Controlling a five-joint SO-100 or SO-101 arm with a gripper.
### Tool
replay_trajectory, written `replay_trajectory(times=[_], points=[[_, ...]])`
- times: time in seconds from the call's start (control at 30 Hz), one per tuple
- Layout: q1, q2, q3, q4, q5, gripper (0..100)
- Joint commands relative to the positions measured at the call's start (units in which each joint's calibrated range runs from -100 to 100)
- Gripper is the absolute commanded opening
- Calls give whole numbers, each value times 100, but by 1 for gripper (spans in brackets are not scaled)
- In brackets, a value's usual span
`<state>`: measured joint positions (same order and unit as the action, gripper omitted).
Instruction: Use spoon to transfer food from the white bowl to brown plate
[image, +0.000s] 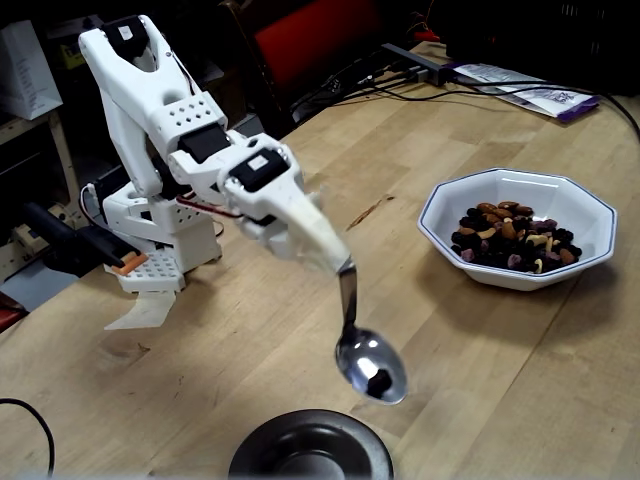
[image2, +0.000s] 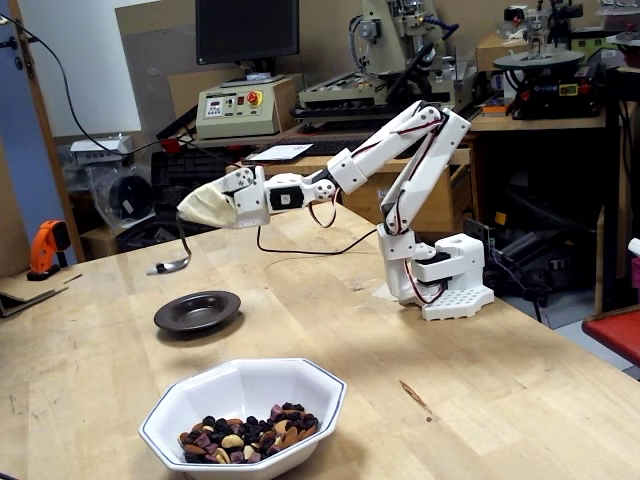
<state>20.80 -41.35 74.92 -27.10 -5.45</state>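
My gripper (image: 338, 260), its fingers hidden under a pale cover, is shut on the handle of the silver spoon (image: 370, 364). The spoon hangs steeply, its bowl at the lower end, with a dark piece of food (image: 378, 381) in it. It hovers just above the far rim of the brown plate (image: 310, 452) at the bottom edge. In the other fixed view the gripper (image2: 187, 213) holds the spoon (image2: 168, 265) above and left of the plate (image2: 197, 311). The white bowl (image: 517, 228) with the nut and dried-fruit food (image: 515, 238) stands apart at the right, seen nearest the camera as the bowl (image2: 245, 402).
The arm's white base (image: 160, 235) stands at the table's left. Cables and papers (image: 530, 95) lie at the back right. A black cable (image: 30, 420) loops at the lower left. An orange tool (image2: 45, 248) sits at the table's far left edge.
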Motion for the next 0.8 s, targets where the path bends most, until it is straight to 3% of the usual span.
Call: replay_trajectory(times=[0.0, 0.77], points=[[83, -268, 110, -18, 0, 4], [446, -217, 208, -10, -5, 4]])
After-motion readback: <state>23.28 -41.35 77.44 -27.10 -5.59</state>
